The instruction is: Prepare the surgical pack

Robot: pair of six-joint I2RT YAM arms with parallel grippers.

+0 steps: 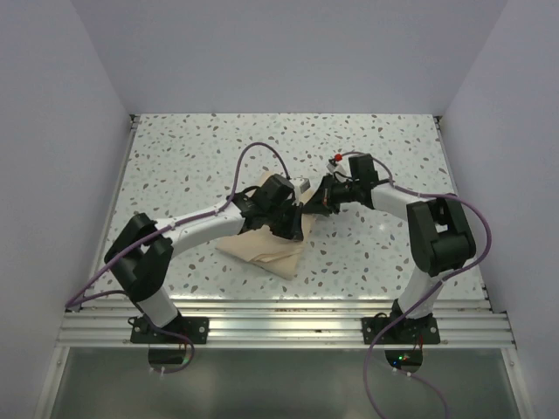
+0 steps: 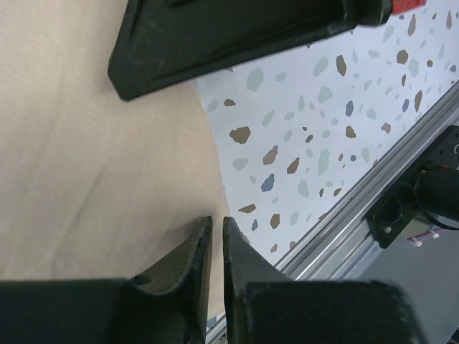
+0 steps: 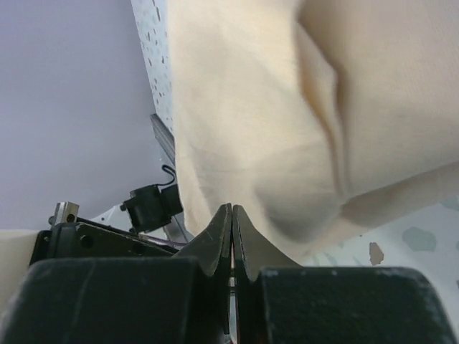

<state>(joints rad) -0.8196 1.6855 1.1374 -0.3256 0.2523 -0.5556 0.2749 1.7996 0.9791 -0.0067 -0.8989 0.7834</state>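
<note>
Speckled table (image 1: 384, 148) w/ the tan wrap (image 1: 262, 251) lying on it as a folded bundle, approx mid-table, a bit left. L gripper (image 2: 217, 222) sits low over the wrap's edge, fingers a slit apart; can't tell if any cloth's nipped. R gripper (image 3: 232, 209) is at the wrap's far-rt corner, fingers pressed together, cloth just past the tips.

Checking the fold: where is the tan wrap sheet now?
Top view: the tan wrap sheet lies just left of centre on the table, toward the front rail, its far part under the left gripper.
</note>
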